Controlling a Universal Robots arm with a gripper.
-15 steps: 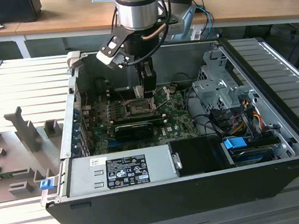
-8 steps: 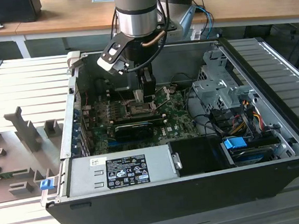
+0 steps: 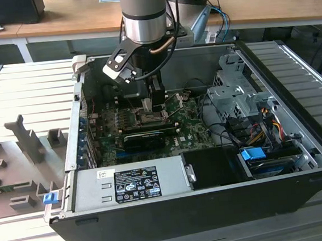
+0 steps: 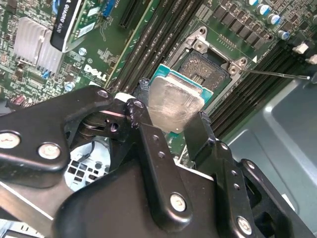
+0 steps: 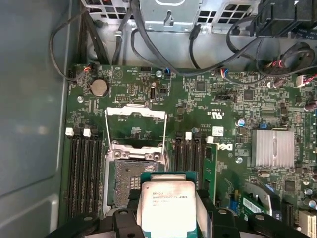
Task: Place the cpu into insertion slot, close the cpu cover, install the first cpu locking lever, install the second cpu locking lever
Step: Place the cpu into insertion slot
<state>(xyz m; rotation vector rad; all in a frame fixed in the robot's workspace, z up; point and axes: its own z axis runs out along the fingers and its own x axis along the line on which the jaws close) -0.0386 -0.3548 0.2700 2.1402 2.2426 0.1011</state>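
My gripper [image 4: 173,113] is shut on the cpu [image 4: 174,105], a flat square chip with a pale silver top and green edge, gripped on two opposite sides. In both wrist views the cpu [image 5: 166,204] hangs tilted just above and beside the insertion slot [image 5: 130,181], whose dark pin grid [image 4: 202,62] lies uncovered. The cpu cover [image 5: 136,110] stands swung open past the slot, with two thin locking levers [image 5: 166,130] raised along its sides. In the exterior view the gripper [image 3: 148,103] hovers over the slot [image 3: 148,120] inside the open computer case.
Memory slots [image 5: 84,173] flank the socket on both sides. A black graphics card [image 3: 145,139] lies beside the socket, and a finned heatsink [image 5: 272,147] sits further off. The grey power supply [image 3: 133,183], drive cage [image 3: 235,96], loose cables [image 5: 163,54] and case wall [image 5: 29,124] hem the board in.
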